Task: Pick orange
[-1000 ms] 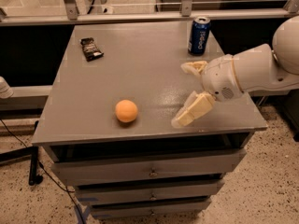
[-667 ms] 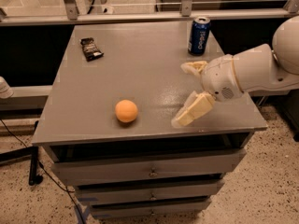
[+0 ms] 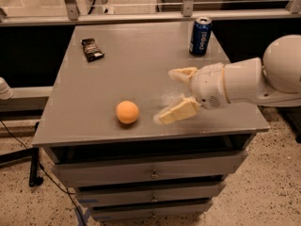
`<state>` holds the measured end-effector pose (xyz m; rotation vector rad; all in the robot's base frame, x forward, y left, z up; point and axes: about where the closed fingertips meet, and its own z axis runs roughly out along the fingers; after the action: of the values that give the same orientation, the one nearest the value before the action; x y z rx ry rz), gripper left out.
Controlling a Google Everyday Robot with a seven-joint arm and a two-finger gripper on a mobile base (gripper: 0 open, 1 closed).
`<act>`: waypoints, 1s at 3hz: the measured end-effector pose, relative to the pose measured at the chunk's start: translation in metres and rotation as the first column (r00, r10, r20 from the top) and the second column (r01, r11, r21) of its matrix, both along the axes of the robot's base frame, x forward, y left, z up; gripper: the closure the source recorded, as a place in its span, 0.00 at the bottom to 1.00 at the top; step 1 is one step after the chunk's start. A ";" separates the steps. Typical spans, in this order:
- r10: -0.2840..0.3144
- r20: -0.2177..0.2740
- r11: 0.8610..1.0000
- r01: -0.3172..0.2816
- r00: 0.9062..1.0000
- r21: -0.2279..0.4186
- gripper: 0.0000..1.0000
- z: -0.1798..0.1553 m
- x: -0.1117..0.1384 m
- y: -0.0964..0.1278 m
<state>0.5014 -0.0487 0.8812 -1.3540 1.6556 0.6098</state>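
The orange [image 3: 127, 112] is a small pale orange ball resting on the grey cabinet top [image 3: 131, 65] near its front edge. My gripper [image 3: 168, 96] hangs just above the top, to the right of the orange, a short gap away. Its two cream fingers [image 3: 178, 112] are spread wide apart, pointing left toward the orange, with nothing between them.
A blue soda can [image 3: 200, 36] stands at the back right of the top. A dark snack packet [image 3: 92, 49] lies at the back left. The cabinet has drawers below. A metal rail and glass run behind it.
My gripper has shifted a little to the left, toward the orange, still open. The orange, can and packet have not moved.
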 end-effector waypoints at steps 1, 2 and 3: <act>0.005 0.001 0.998 -0.005 1.000 0.064 0.03 -0.004 0.003 0.028; 0.039 -0.023 0.991 -0.036 0.999 0.132 0.00 -0.017 0.005 0.064; 0.062 -0.052 0.981 -0.051 0.997 0.189 0.00 -0.030 0.001 0.091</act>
<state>0.5024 0.0419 0.8516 -1.2599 1.5660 0.8246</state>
